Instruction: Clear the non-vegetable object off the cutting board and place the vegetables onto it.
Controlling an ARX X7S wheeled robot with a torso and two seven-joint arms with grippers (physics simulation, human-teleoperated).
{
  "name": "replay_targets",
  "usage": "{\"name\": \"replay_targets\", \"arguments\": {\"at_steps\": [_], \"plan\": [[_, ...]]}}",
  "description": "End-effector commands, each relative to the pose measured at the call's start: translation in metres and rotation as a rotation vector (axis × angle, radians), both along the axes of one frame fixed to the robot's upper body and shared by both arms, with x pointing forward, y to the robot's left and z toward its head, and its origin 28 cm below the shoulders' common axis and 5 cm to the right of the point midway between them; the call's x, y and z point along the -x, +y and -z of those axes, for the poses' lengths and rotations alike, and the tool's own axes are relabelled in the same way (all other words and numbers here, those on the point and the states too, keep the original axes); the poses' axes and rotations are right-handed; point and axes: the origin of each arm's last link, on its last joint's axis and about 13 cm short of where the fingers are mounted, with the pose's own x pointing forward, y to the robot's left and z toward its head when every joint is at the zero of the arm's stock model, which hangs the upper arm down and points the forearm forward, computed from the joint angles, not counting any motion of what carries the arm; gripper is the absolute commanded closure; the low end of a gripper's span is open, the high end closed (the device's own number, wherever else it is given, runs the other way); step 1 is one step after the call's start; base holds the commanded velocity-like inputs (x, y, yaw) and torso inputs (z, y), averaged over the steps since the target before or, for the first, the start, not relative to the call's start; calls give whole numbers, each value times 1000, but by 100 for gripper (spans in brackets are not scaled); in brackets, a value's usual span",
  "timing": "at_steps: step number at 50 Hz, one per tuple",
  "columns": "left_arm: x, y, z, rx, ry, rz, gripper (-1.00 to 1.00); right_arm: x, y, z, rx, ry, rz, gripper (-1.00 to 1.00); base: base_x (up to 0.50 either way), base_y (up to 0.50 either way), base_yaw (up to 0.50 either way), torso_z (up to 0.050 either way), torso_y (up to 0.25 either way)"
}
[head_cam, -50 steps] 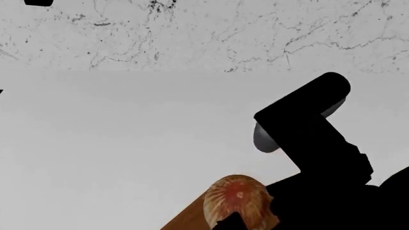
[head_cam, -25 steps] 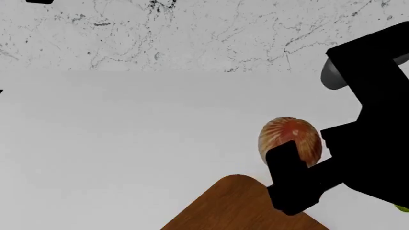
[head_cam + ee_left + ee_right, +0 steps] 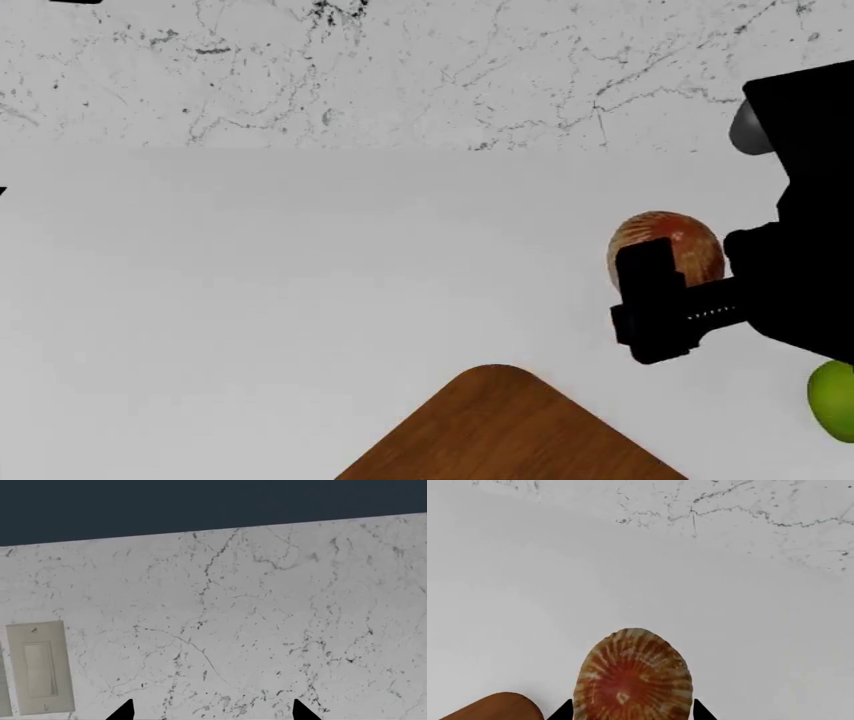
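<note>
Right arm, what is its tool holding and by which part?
The shell, gripped across its sides near the lower end by the right tool.

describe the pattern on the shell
Orange-red centre with tan and pale ribs fanning outward; the shell shows best in the right wrist view.

Cutting board (image 3: pixel 501 430) at 6 o'clock in head view: reddish-brown wood, fine grain lines, satin finish, smooth rounded corner; counter (image 3: pixel 267 300) is plain matt light grey, backsplash wall (image 3: pixel 267 605) white marble-look stone with dark veining, and the wall switch plate (image 3: pixel 39 667) looks like matt off-white plastic. Shell-like object (image 3: pixel 632 677) has a ribbed, fan-grooved surface, orange-tan with pale streaks, slightly glossy at the centre; right gripper (image 3: pixel 630 711) and its arm render flat matt black with no surface detail. Green vegetable (image 3: pixel 834 400) at 4 o'clock: smooth skin, uniform yellow-green, low sheen.
</note>
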Motion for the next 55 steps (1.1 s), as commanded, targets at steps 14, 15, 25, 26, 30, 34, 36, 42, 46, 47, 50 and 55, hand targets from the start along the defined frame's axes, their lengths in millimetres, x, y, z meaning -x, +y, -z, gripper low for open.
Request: {"name": "replay_targets", "arguments": {"at_steps": [14,15,25,26,30,34,36,42,46,47,50,55], "plan": [[5,2,-8,36,-26,34,-100,-14,-3,40,-46,35,34,100,1,0,0,0,0],[4,2,-8,36,-27,34,-100,-14,-2,43,-42,36,32,100,0,0,0,0,0],[5,3,-9,40,-28,35,-100,-9,-4,37,-14,19,44,-100,1,0,0,0,0],[6,3,-9,39,-30,35,-100,-9,-4,37,-14,19,43,-100,10,0,0,0,0],[6,3,-10,42,-33,35,-100,-4,-3,24,-5,-3,38,-100,5,0,0,0,0],[7,3,-10,44,-33,37,-100,4,-1,8,13,-41,33,-100,5,0,0,0,0],[8,3,-10,45,-35,39,-100,9,-1,3,20,-52,30,-100,5,0,0,0,0],[11,3,-10,47,-39,47,-100,28,1,-12,47,-75,52,-100,5,0,0,0,0],[12,3,-10,47,-39,49,-100,40,2,-22,61,-88,62,-100,5,0,0,0,0],[13,3,-10,48,-39,51,-100,44,6,-26,69,-100,50,-100,0,0,0,0,0],[14,3,-10,46,-42,56,-100,52,15,-29,83,-102,-3,-100,7,0,0,0,0],[14,2,-11,45,-43,61,-100,63,32,-34,95,-129,-104,-100,4,0,0,0,0]]}}
